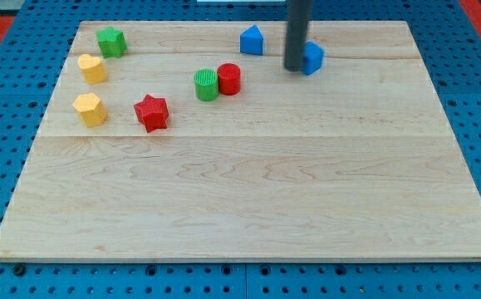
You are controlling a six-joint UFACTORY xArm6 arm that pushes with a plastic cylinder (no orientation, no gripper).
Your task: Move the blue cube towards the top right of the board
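Observation:
The blue cube sits near the view's top, right of centre, on the wooden board. My tip touches the cube's left side, and the dark rod hides part of that side. A second blue block, with a peaked top, lies to the left of the rod.
A red cylinder and a green cylinder stand together left of centre. A red star lies further left. Two yellow blocks and a green star are at the upper left.

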